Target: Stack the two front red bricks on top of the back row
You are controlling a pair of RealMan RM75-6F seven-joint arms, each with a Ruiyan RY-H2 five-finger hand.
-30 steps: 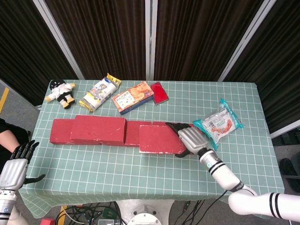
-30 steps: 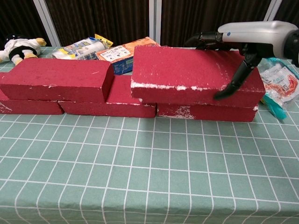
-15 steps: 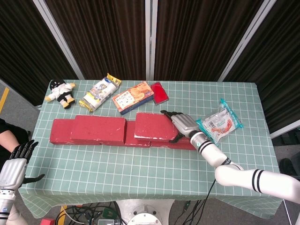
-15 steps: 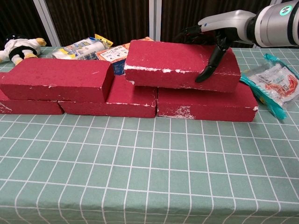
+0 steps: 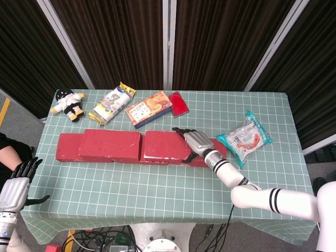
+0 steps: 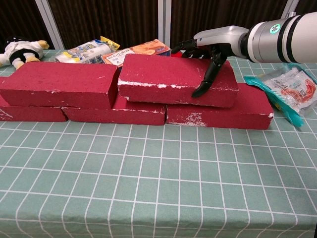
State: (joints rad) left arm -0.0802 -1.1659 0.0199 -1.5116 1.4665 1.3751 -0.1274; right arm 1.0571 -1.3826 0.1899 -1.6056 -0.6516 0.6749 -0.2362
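Note:
Red bricks of the back row lie end to end on the green checked cloth. One red brick lies on top of the row at the left. A second red brick is held just above the row to its right, spanning two lower bricks. My right hand grips this brick's right end, thumb down the front face and fingers over the back edge. My left hand hangs off the table's near left corner, fingers apart, holding nothing.
Behind the bricks lie a plush toy, a snack bag, an orange cracker box and a small red box. A clear packet of snacks lies right of the row.
My right hand has carried the second brick leftward and down toward the back row, now close beside the left top brick. The left hand has stayed still.

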